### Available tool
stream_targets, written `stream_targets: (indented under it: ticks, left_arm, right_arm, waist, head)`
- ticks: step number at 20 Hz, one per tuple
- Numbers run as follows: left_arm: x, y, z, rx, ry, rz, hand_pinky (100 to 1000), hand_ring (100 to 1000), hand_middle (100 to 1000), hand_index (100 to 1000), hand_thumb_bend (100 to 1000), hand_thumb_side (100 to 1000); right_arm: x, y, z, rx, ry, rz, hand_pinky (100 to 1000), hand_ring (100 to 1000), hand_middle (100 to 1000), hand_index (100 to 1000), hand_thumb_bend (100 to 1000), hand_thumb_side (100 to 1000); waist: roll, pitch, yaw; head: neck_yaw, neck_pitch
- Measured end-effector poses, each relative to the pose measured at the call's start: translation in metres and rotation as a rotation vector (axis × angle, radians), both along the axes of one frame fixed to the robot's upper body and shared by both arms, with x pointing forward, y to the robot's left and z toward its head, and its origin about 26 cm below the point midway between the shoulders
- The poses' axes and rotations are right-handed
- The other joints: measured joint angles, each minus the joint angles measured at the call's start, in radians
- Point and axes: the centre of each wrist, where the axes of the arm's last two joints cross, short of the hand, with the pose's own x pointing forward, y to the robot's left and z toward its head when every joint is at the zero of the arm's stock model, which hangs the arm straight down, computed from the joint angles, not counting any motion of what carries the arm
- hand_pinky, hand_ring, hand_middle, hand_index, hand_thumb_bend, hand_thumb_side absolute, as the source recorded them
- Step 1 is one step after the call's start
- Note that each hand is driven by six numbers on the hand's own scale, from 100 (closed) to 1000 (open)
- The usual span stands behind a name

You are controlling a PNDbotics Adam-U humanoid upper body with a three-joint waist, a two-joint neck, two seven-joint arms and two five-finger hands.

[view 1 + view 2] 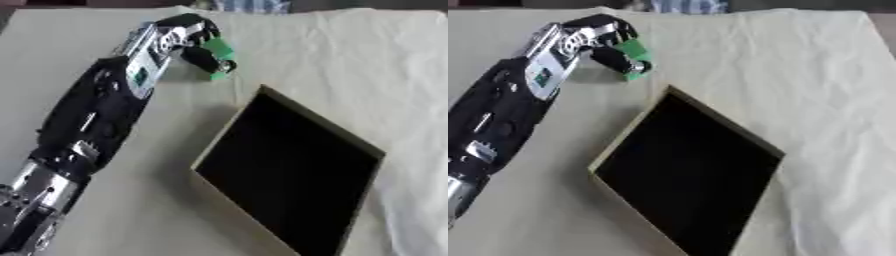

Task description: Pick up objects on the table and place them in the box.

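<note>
My left arm reaches from the lower left up across the table. Its hand (188,37) is curled round a small green object (218,49), fingers above and thumb below, just over the cloth. The box (363,145) is a shallow tan-walled tray with a dark inside, lying askew in the lower middle; its far corner sits just below and right of the green object. Nothing shows inside the box. My right hand is in no view.
A cream cloth (815,65) with wrinkles covers the table, wide and bare to the right of the box. At the far edge a blue-and-white patterned thing (249,5) shows past the table.
</note>
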Motion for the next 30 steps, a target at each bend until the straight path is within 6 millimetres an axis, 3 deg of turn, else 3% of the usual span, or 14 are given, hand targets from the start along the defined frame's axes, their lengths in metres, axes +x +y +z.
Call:
stream_targets:
  ticks: [5, 8, 10, 21, 30]
  left_arm:
    - [0.000, 0.000, 0.000, -0.002, -0.003, -0.001, 449, 491, 637, 805, 246, 322]
    - [0.000, 0.000, 0.000, -0.015, -0.001, -0.003, 422, 489, 624, 792, 128, 207]
    - [0.000, 0.000, 0.000, -0.027, 0.002, -0.007, 434, 496, 625, 792, 100, 174]
    - [-0.004, -0.006, 0.001, -0.067, 0.017, -0.046, 449, 529, 645, 802, 100, 193]
    - [-0.020, -0.023, 0.020, -0.071, -0.025, -0.127, 450, 536, 651, 808, 100, 169]
  right_arm:
    - [0.000, 0.000, 0.000, 0.003, 0.001, 0.002, 652, 652, 579, 762, 100, 849]
    - [0.000, 0.000, 0.000, 0.004, 0.003, 0.002, 652, 653, 580, 761, 100, 849]
    - [0.000, 0.000, 0.000, 0.005, 0.004, 0.001, 652, 653, 579, 761, 100, 849]
    - [0.000, 0.000, -0.001, 0.006, 0.011, 0.002, 654, 655, 581, 762, 100, 845]
    - [-0.001, -0.001, -0.003, 0.007, 0.022, 0.000, 655, 656, 582, 761, 100, 841]
  waist:
    - [0.000, 0.000, 0.000]
    - [0.000, 0.000, 0.000]
    - [0.000, -0.001, 0.000]
    - [0.004, -0.013, 0.001]
    - [0.017, -0.053, 0.006]
  head:
    - [0.000, 0.000]
    - [0.000, 0.001]
    - [0.000, 0.004]
    - [0.004, 0.014]
    - [0.003, 0.038]
